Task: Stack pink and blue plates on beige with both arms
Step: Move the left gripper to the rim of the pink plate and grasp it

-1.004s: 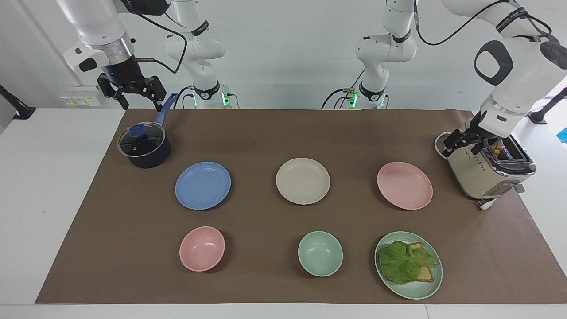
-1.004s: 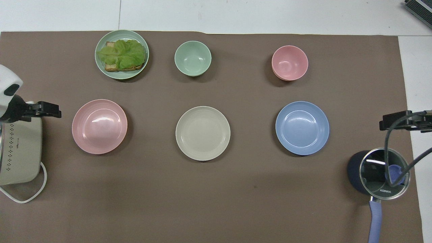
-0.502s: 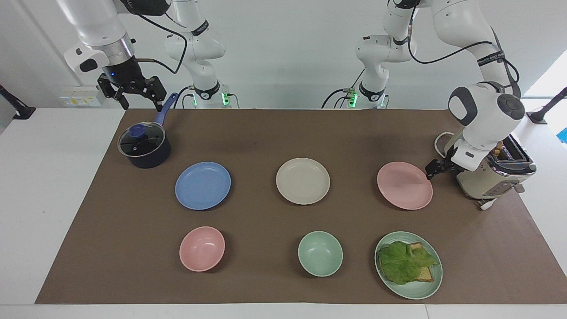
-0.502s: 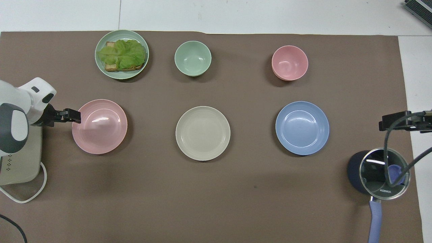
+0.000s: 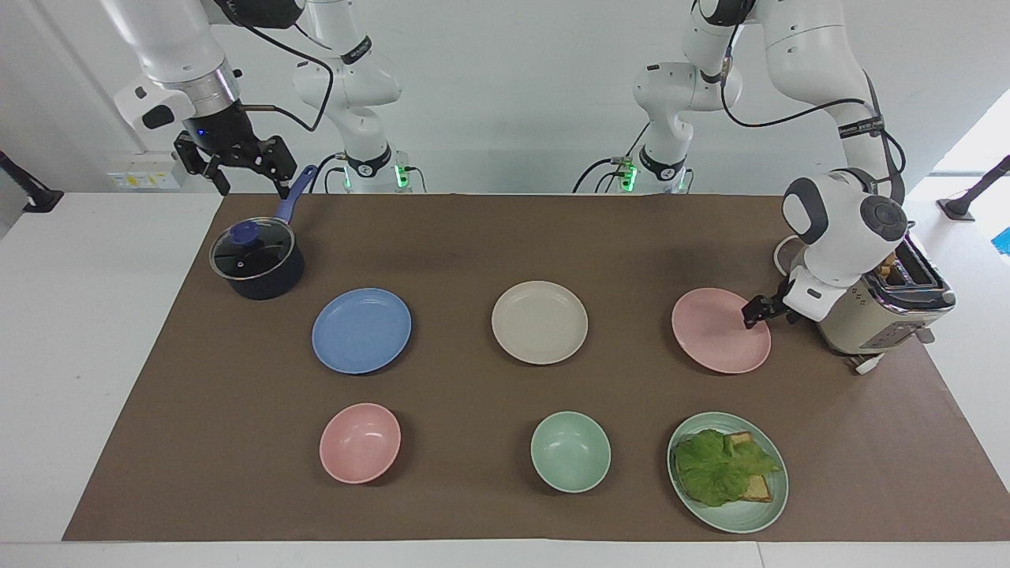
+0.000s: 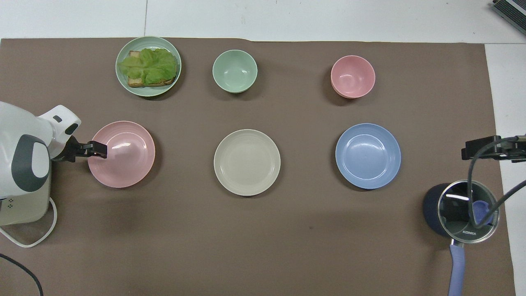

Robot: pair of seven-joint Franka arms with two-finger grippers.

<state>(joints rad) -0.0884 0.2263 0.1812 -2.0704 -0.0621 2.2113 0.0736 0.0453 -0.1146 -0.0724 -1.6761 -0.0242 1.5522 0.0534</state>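
Three plates lie in a row across the brown mat: the pink plate (image 5: 714, 338) (image 6: 123, 160) toward the left arm's end, the beige plate (image 5: 540, 322) (image 6: 247, 162) in the middle, and the blue plate (image 5: 361, 330) (image 6: 367, 156) toward the right arm's end. All three are bare. My left gripper (image 5: 752, 313) (image 6: 98, 149) is open and low over the pink plate's rim, on the toaster side. Whether it touches the rim I cannot tell. My right gripper (image 5: 252, 188) (image 6: 468, 152) hangs open and empty, high up near the pot.
A cream toaster (image 5: 876, 315) (image 6: 22, 193) stands close beside the left arm's wrist. A dark lidded pot (image 5: 256, 264) (image 6: 460, 209) sits below the right gripper. Farther from the robots are a pink bowl (image 5: 360, 442), a green bowl (image 5: 570, 451) and a green plate (image 5: 742, 522) of lettuce and toast.
The left arm swung down from above the toaster and brought its gripper to the pink plate's rim. The right arm barely moved. No plate has shifted.
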